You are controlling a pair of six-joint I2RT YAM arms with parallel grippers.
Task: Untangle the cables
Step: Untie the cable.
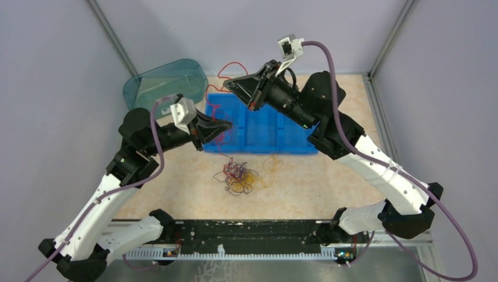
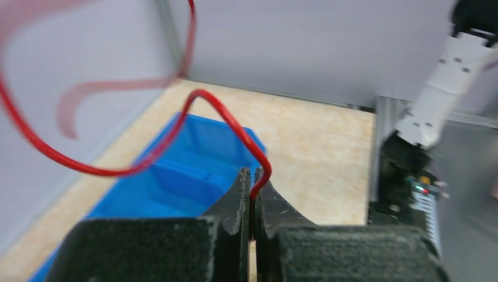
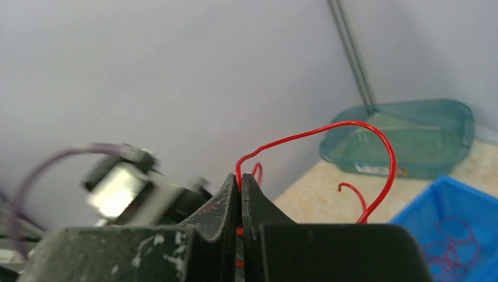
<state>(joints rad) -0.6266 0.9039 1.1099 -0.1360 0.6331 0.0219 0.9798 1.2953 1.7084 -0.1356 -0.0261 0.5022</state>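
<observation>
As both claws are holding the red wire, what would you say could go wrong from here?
1. The left claw and right claw pinch the same red wire only at their tips. Pulling apart could make it slip out or kink.
2. The wire's loose loops curl above the blue tray, where a purple wire lies. A loop might catch that wire and knot up with it.
</observation>
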